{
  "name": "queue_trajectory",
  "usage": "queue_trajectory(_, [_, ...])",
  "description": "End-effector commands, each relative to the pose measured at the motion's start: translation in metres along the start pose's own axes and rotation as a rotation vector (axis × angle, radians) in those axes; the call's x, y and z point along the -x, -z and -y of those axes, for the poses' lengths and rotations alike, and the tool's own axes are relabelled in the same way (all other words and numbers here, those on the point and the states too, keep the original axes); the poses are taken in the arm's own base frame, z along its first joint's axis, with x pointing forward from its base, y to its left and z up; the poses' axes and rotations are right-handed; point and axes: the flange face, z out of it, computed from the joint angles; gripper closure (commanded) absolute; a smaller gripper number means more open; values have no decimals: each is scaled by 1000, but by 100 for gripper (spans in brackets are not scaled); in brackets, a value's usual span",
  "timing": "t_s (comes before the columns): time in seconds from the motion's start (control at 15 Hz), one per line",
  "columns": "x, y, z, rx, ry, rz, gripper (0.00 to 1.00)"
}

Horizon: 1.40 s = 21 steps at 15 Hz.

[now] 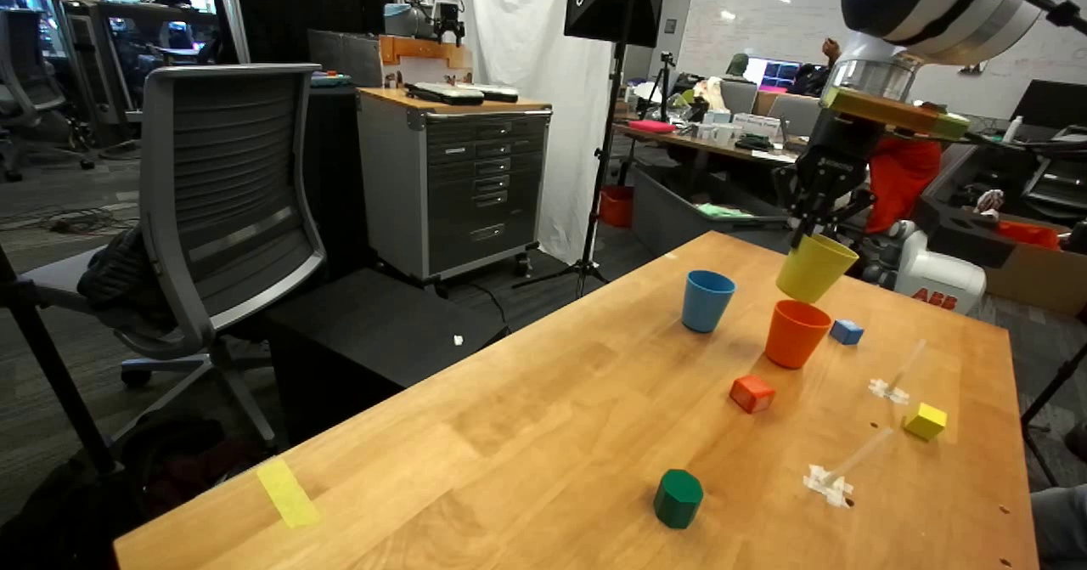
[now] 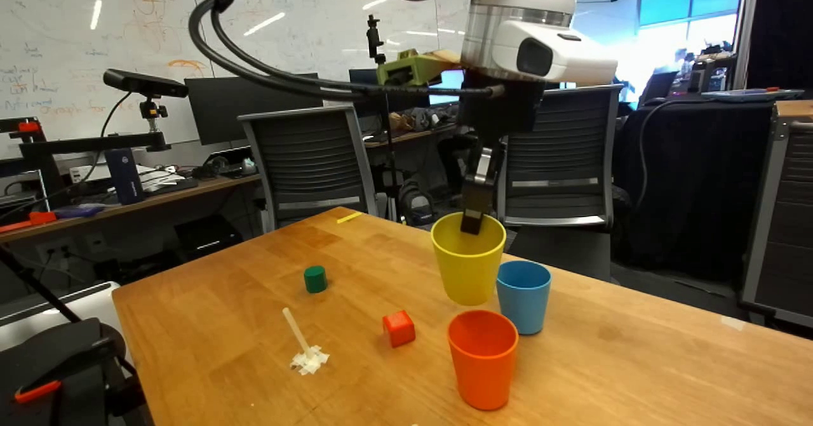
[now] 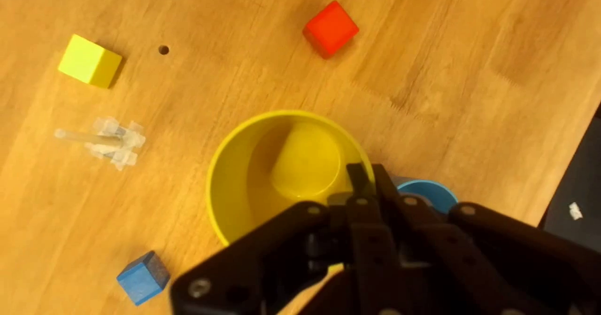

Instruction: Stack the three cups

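The yellow cup is in the air, slightly tilted, held by its rim. My gripper is shut on that rim, one finger inside the cup and one outside; it also shows in an exterior view. The orange-red cup stands upright on the table, below the yellow cup and apart from it; it also shows in an exterior view. In the wrist view the orange-red cup is hidden behind the yellow cup. The blue cup stands upright and separate near the table edge, partly behind the fingers in the wrist view.
A red block and a blue block lie close to the orange-red cup. A yellow block and a green block lie farther off. Two thin sticks stand taped to the table.
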Motion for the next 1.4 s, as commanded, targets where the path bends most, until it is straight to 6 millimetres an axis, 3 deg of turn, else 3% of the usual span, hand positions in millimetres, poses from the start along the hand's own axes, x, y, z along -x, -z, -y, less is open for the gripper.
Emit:
queue_trajectory(0.0, [-24, -5, 2, 12, -72, -14, 99])
queue_trajectory(0.4, [-39, -23, 1, 44, -112, -9, 99])
queue_trajectory(1.0, [-38, -51, -2, 111, -102, 15, 98])
queue_trajectory(1.07, [-37, -53, -3, 115, -96, 18, 70])
queue_trajectory(1.2, [-35, -54, -3, 124, -86, 19, 63])
queue_trajectory(1.33, [-34, -54, -2, 126, -80, 18, 46])
